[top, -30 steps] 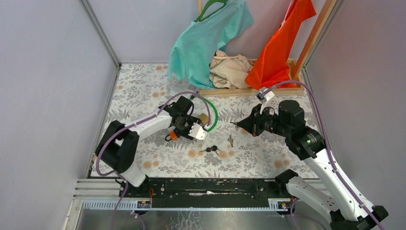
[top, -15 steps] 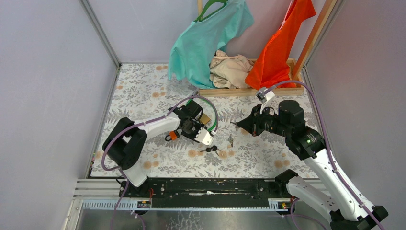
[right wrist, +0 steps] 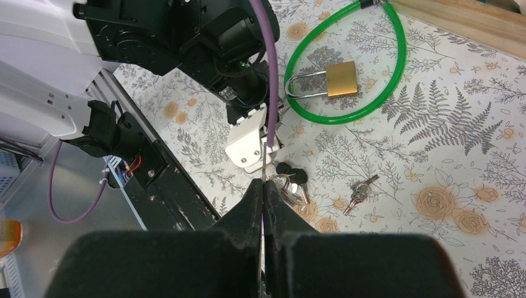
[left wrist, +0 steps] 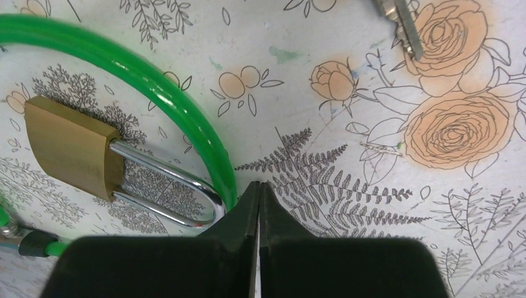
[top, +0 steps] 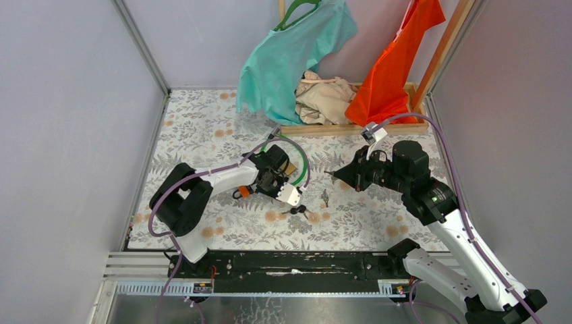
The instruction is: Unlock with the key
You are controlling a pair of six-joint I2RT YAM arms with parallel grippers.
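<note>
A brass padlock (left wrist: 68, 146) lies on the flowered table, its steel shackle (left wrist: 167, 186) hooked round a green cable loop (left wrist: 155, 87); both also show in the right wrist view, the padlock (right wrist: 341, 79) inside the cable (right wrist: 397, 68). My left gripper (left wrist: 259, 186) is shut with nothing in it, its tip right beside the shackle's bend and the cable. My right gripper (right wrist: 263, 186) hovers to the right (top: 330, 174), shut on a thin metal blade seen edge-on, seemingly a key. Black-headed keys (right wrist: 291, 177) and a silver key bunch (right wrist: 360, 189) lie between the arms.
A wooden rack (top: 351, 128) at the back holds a teal shirt (top: 290, 54), an orange cloth (top: 394, 67) and a beige cloth (top: 324, 94). Grey walls close in both sides. A black rail (top: 290, 263) runs along the near edge.
My left arm has slid right towards the padlock and its gripper has gone from open to shut. The right arm has not moved.
</note>
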